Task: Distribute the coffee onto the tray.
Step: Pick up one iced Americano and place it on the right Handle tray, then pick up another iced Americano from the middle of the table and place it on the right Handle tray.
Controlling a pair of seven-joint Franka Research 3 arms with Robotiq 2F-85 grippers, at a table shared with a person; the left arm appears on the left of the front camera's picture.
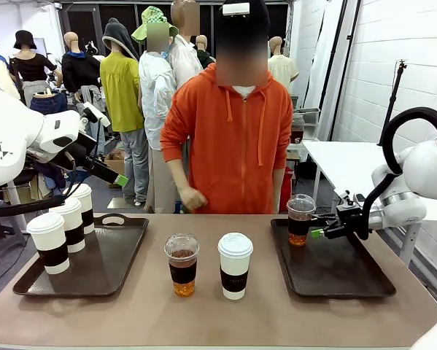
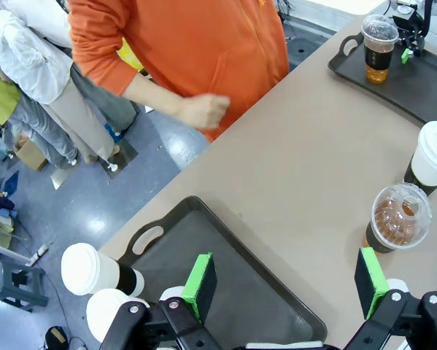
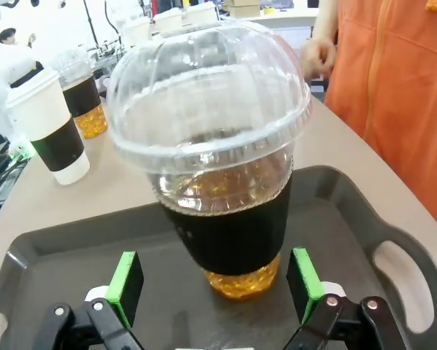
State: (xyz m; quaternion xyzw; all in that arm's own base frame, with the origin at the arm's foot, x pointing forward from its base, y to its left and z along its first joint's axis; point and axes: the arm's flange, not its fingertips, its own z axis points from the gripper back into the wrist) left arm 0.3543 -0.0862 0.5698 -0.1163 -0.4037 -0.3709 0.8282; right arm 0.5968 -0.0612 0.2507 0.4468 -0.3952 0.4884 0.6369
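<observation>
front view: the left tray [image 1: 109,266] on the left side of the table [image 1: 145,313] carries three white cups [image 1: 67,224] with black sleeves, upright in a row along its left edge. the left end effector [image 1: 114,175] hangs raised above that tray, clear of the cups. between the trays a middle clear cup [image 1: 182,264] of amber drink and a middle white cup [image 1: 235,265] stand side by side on the bare table, near but apart. the right tray [image 1: 349,277] holds one dome-lidded clear cup [image 1: 300,219], upright in its far left corner, and the right end effector [image 1: 322,232] sits low over the tray just right of it. a person [image 1: 229,138] in an orange hoodie stands at the far side, one hand [image 1: 192,198] loosely fisted by the table's far edge. left wrist view: the left end effector's green pads are spread wide with nothing between them, and it looks down on the left tray's bare floor. the white cups are near the left finger, and the two middle cups are off on the table beyond. right wrist view: the right end effector's pads are spread to either side of the dome-lidded clear cup's base with a gap on each side, so it is not pinched. the cup stands on the right tray on its own, amber drink above and below a dark sleeve, with the middle cups on the table behind it.
</observation>
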